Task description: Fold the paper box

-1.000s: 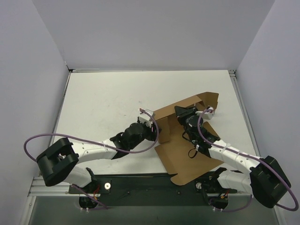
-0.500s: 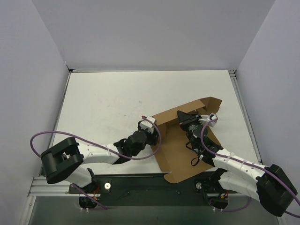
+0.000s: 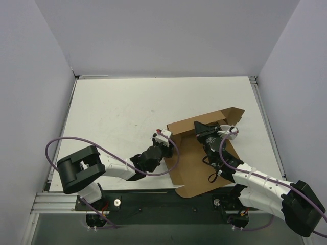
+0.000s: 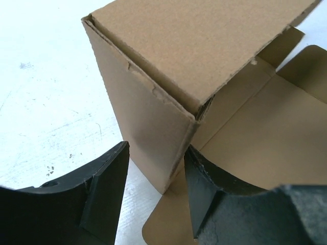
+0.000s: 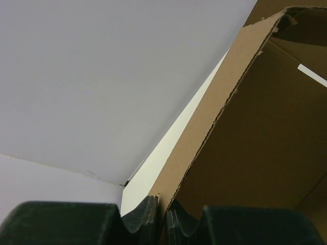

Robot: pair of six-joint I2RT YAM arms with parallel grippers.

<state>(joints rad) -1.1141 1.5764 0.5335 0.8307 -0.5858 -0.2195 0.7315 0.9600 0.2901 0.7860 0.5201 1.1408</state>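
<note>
The paper box [image 3: 188, 153] is plain brown cardboard, partly folded, lying right of the table's middle with raised walls at its far side and a flat flap toward the near edge. My left gripper [image 3: 164, 139] is at its left corner. In the left wrist view the left gripper [image 4: 156, 153] stands open, its fingers [image 4: 104, 186] on either side of the box's upright corner [image 4: 168, 138], with a gap on the left side. My right gripper [image 3: 201, 126] is shut on the edge of a raised wall [image 5: 219, 117], and its closed tips [image 5: 164, 208] pinch the cardboard.
The white table [image 3: 112, 112] is enclosed by grey walls [image 3: 30, 102] on three sides. A black rail [image 3: 153, 201] with the arm bases runs along the near edge. Purple cables [image 3: 66, 140] loop over both arms.
My left gripper has slid down along the box's left corner, closing slightly. The box has shifted a little; the right gripper keeps its pinch.
</note>
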